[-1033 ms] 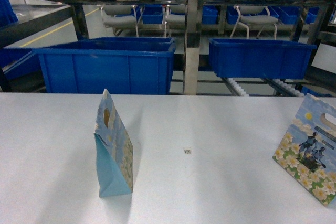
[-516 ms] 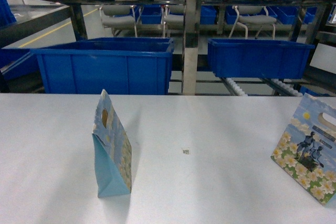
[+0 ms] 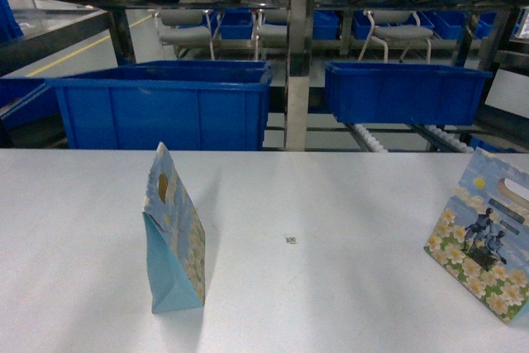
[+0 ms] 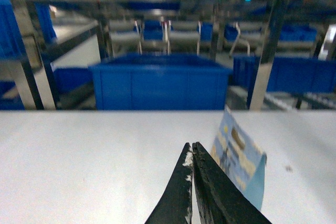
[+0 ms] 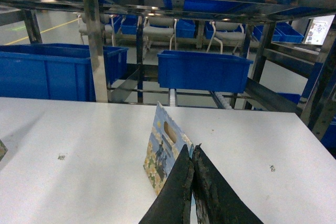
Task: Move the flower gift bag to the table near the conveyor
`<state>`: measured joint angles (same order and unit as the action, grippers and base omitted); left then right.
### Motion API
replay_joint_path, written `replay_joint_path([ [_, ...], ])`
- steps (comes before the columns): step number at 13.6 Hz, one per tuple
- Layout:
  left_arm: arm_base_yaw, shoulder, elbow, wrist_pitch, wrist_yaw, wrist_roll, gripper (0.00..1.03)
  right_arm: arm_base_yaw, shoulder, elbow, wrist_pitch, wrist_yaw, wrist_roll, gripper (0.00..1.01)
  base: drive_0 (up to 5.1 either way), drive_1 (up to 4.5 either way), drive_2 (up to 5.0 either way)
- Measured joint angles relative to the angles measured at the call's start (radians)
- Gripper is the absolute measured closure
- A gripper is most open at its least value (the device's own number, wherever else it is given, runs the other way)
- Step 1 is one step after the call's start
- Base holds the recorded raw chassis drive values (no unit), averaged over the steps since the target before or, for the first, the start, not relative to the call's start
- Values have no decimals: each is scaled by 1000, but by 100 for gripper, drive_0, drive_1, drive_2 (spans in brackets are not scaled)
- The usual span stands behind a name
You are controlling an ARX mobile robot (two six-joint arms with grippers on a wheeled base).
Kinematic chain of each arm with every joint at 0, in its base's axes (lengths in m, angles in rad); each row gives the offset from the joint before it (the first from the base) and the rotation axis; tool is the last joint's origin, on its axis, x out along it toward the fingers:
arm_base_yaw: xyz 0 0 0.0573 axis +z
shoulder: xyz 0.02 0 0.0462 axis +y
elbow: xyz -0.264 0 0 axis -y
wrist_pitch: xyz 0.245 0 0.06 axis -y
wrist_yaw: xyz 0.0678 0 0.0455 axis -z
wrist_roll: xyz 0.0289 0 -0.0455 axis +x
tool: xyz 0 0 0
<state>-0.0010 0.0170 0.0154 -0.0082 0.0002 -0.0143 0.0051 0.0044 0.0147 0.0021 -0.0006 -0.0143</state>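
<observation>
Since the earlier head frame the whole scene has slid slightly left and down in view: both bags and the bins sit a little further left, while the bags keep their places on the counter.

The flower gift bag stands upright on the white counter, left of its middle and toward the near edge, seen almost end-on, its light blue gusset facing the camera and the daisy print along its side. A second bag with flowers and two figures stands near the counter's right edge, well apart from the first. A tiny dark speck lies between them.

Beyond the far edge of the counter runs the conveyor, white rollers between steel rails, carrying a large blue bin on the left and a smaller blue bin on the right.

The left gripper has its tips pressed together, empty, above the counter just left of the flower gift bag. The right gripper is likewise pressed together, holding nothing, in front of the second bag.
</observation>
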Motion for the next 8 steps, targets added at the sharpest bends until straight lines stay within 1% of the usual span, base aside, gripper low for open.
replay_joint_path([
  [6,0,-7,0,5,0,0,101,-1,0,-1,-6,-2,-1,99,0,0,0],
  [8,0,-7,0,5,0,0,101,-1,0,-1,-6,-2,0,93,0,0,0],
])
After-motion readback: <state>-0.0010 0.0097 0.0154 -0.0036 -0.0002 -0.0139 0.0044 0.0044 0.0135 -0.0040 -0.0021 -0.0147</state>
